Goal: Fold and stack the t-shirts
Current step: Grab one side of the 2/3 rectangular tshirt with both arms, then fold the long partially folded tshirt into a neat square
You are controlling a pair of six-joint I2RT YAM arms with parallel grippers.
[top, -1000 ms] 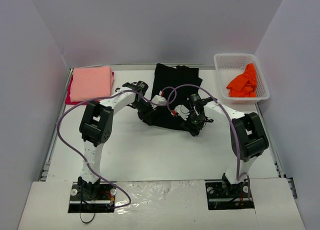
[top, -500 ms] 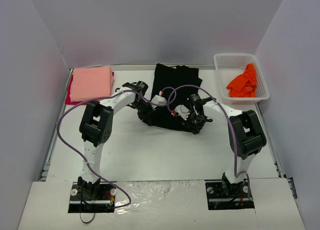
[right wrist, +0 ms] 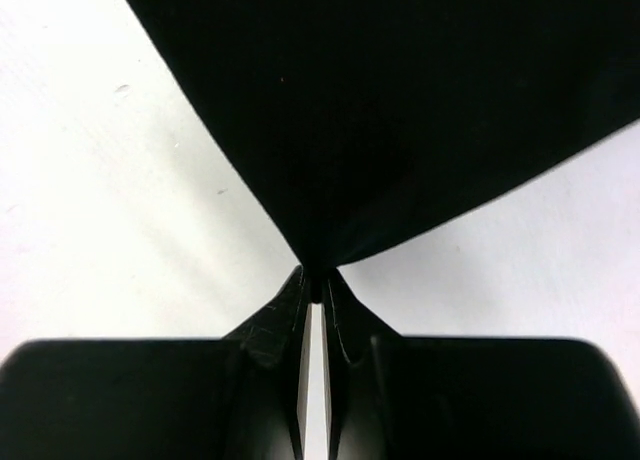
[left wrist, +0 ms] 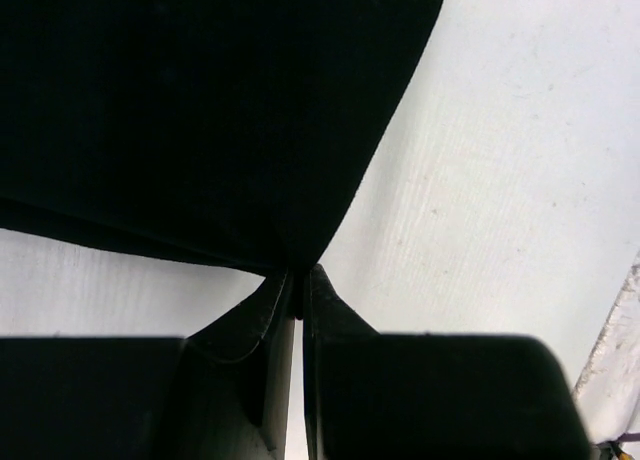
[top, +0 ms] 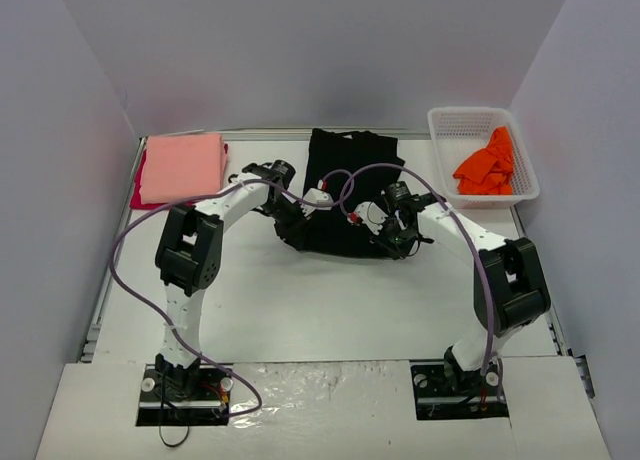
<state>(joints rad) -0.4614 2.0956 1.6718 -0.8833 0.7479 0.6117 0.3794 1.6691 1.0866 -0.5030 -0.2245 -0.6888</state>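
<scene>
Black t-shirt [right wrist: 400,100] corner in right pincer [right wrist: 312,276]

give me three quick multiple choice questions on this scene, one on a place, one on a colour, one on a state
1. Where is the orange shirt?
A at the near edge
B in the white basket
C far left

2. What colour is the top folded shirt at far left?
A salmon pink
B black
C orange

3. How is the right gripper?
A wide open
B out of view
C shut on cloth

Answers:
1 B, it lies bunched inside the basket at far right.
2 A, the neat square on top is pink.
3 C, its fingers meet on a corner of the black shirt.
</scene>
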